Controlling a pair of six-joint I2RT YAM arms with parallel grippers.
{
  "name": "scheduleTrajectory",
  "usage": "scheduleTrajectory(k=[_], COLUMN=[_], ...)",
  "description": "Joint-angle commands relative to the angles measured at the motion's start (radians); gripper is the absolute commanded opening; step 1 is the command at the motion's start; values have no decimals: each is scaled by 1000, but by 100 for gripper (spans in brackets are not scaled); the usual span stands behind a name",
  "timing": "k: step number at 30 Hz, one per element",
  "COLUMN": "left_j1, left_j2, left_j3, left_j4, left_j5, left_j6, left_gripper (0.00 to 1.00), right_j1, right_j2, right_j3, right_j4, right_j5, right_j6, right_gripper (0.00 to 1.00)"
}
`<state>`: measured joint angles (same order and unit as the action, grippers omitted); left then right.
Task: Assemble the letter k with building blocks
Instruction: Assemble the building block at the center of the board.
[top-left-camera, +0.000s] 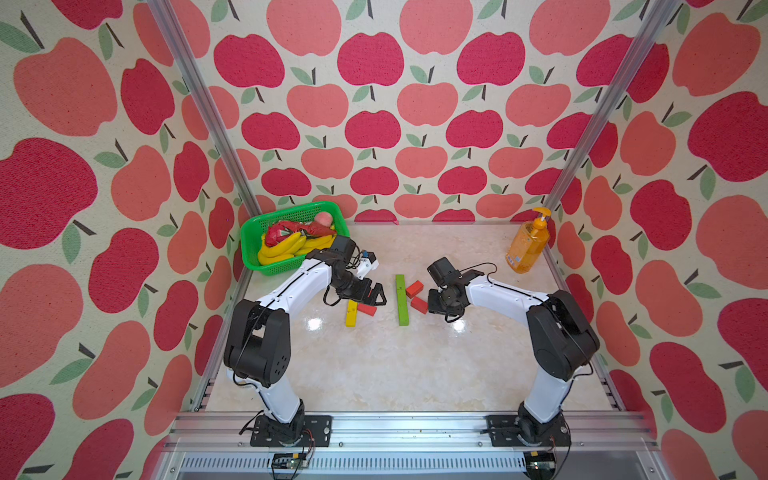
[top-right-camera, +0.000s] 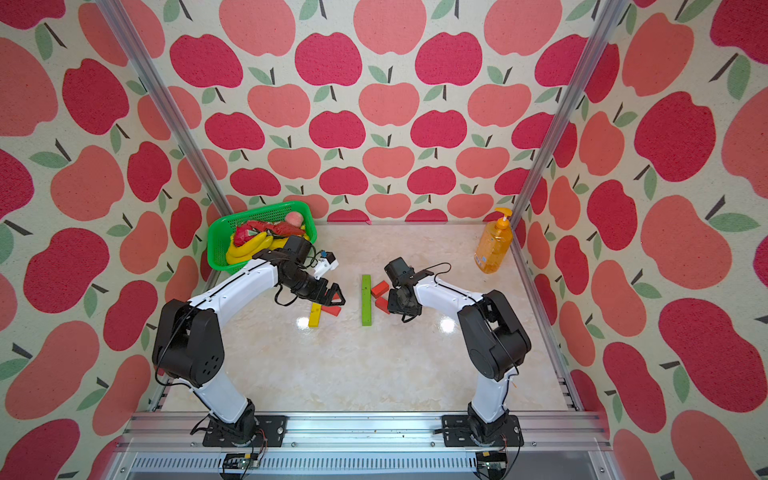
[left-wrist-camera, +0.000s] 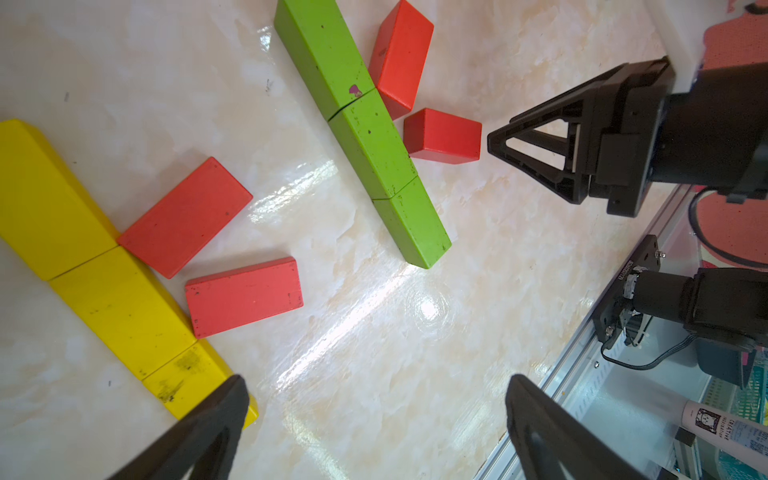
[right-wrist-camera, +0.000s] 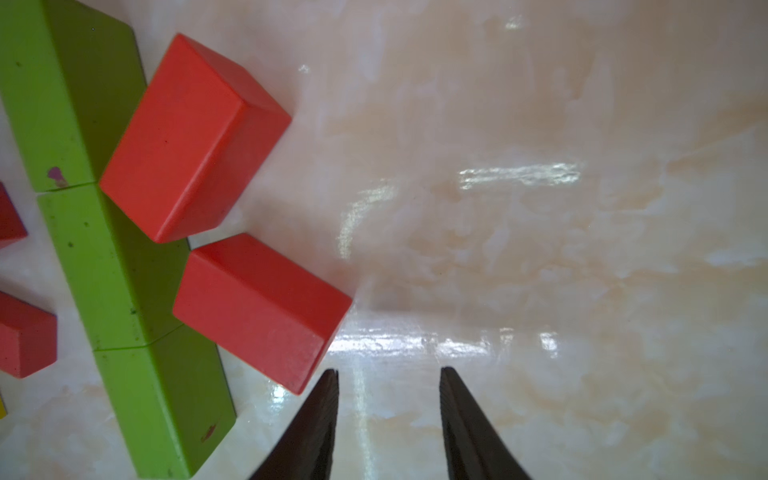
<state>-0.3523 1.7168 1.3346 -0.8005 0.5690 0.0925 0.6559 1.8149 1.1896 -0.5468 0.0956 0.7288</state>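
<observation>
Table top (top-left-camera: 374, 374) glossy, smooth, marbled, green blocks (left-wrist-camera: 365, 124) matt, speckled with scuffs, yellow blocks (left-wrist-camera: 104, 291) matt, black-smudged, my left fingers (left-wrist-camera: 216, 419) matt black plastic, basket (top-left-camera: 248, 245) glossy plastic mesh.

I count green blocks (left-wrist-camera: 374, 149): 3 | yellow blocks (left-wrist-camera: 120, 307): 3 | red blocks (left-wrist-camera: 185, 216): 4 | all of them together: 10 | robot arms (top-left-camera: 299, 286): 2 | green basket (top-left-camera: 272, 269): 1 | orange soap bottle (top-left-camera: 528, 245): 1 | bananas (top-left-camera: 282, 249): a bunch, too piled up to count
</observation>
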Motion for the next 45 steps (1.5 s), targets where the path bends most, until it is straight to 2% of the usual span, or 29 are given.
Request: scheduleTrajectory(k=[1,27,45], left_j1=[2,-8,-16], left_j2=[7,35,42], left_j3=[30,32,35], left_j4=[-26,-34,-42], left_j5=[-21,-34,-52], left_j6=[-4,2,7], left_gripper=[100,100,100], right_j1=[-1,-13,-11], right_j2=[17,77,87], right_j3=[15,77,95], right_j4=[-11,-29,-20], right_j5=[4,62,32], right_j6=[27,18,17], right_gripper=[44,46,46])
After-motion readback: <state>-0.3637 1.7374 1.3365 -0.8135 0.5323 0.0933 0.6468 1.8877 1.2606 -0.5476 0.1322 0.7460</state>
